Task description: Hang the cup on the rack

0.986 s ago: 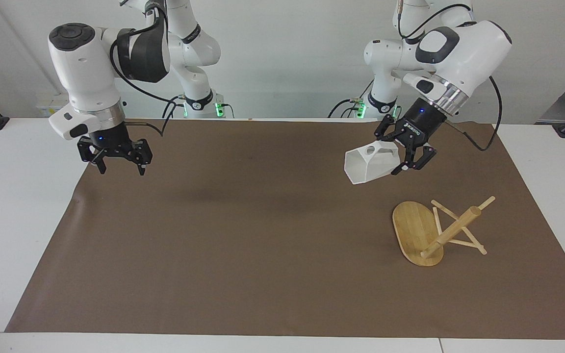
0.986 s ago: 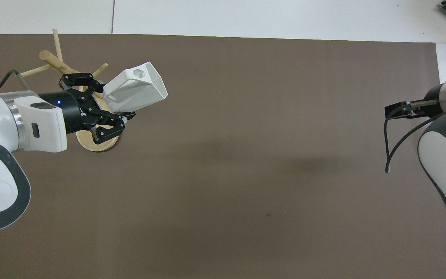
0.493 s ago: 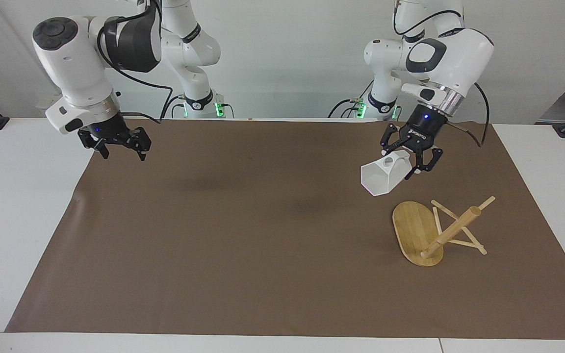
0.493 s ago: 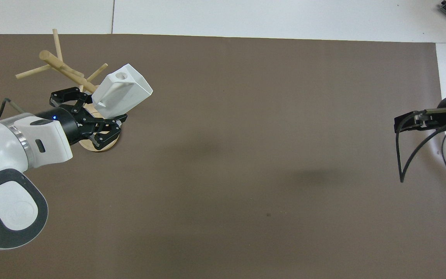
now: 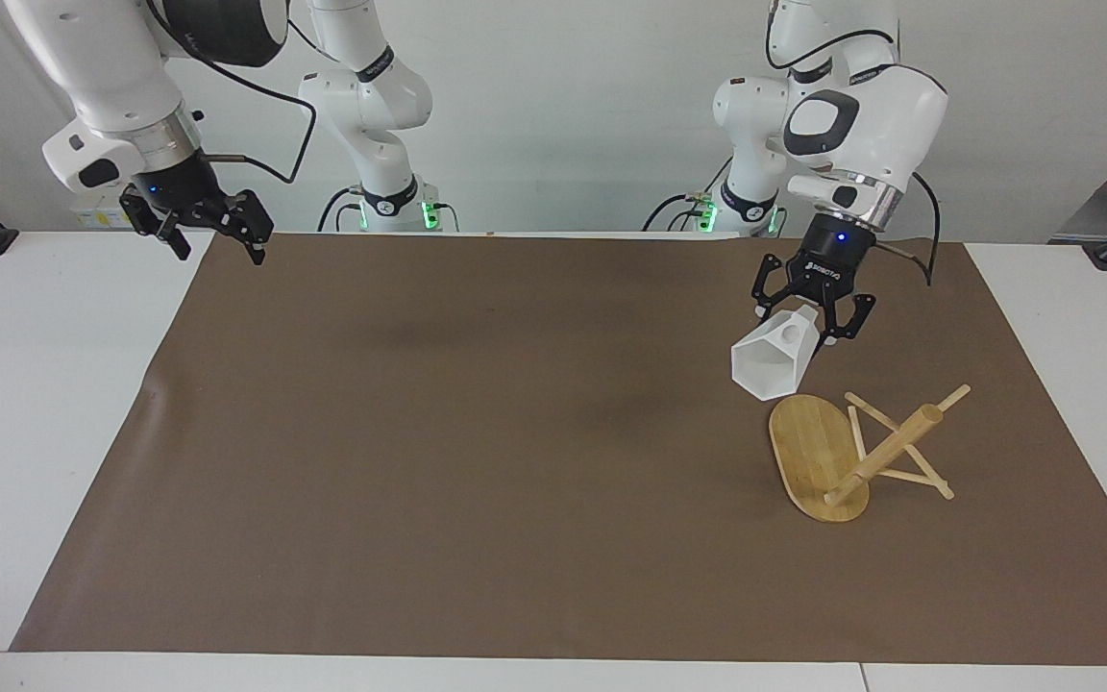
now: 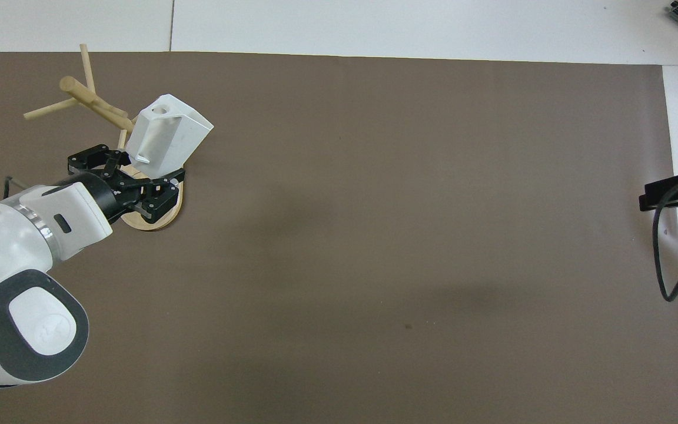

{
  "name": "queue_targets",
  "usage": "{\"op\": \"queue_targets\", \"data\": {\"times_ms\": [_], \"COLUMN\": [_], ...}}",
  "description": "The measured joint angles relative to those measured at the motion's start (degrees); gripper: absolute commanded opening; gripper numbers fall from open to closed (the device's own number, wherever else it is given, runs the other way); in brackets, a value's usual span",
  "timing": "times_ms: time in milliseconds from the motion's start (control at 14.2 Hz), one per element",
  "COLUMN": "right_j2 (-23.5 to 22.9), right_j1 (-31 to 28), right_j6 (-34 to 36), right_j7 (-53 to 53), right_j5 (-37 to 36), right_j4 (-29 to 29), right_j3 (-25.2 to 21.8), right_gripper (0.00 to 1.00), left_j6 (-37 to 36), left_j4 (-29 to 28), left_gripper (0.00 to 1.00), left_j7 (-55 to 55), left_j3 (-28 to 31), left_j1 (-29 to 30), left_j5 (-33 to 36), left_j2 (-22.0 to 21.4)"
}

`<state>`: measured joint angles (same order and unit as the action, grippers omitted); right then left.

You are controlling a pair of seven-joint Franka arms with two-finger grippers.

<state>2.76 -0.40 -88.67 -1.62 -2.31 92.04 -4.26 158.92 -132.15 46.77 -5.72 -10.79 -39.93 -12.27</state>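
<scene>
White worktop (image 5: pixel 44 404) under brown paper mat (image 5: pixel 477 461), mostly bare; left hand (image 5: pixel 811 317) clamped on white faceted cup (image 5: pixel 773 359) over bamboo rack (image 5: pixel 851 452); right hand (image 5: pixel 196 219) apart over mat corner.

matt white plastic cup (image 5: pixel 771 363), pale smooth wooden rack (image 5: pixel 818 459), matt brown paper mat (image 5: pixel 477 461).
</scene>
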Motion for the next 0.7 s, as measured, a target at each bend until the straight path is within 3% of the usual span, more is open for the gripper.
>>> {"op": "queue_targets", "data": {"times_ms": [493, 705], "right_j2": [2.9, 3.7], "right_j1": [0.0, 0.0], "right_j6": [1.7, -3.9], "right_j7": [0.0, 0.0], "right_j5": [1.6, 1.7], "right_j4": [2.5, 6.5], "right_j3": [-0.1, -0.1], "right_gripper": [1.0, 1.0], "left_j6": [8.9, 11.3], "left_j4": [-2.4, -2.3], "left_gripper": [0.0, 0.0], "left_j7": [-7.9, -8.1], "left_j3": [-0.1, -0.2], "left_j1": [-0.9, -0.9], "left_j5": [-0.1, -1.4], "left_j2": [4.4, 7.0]}}
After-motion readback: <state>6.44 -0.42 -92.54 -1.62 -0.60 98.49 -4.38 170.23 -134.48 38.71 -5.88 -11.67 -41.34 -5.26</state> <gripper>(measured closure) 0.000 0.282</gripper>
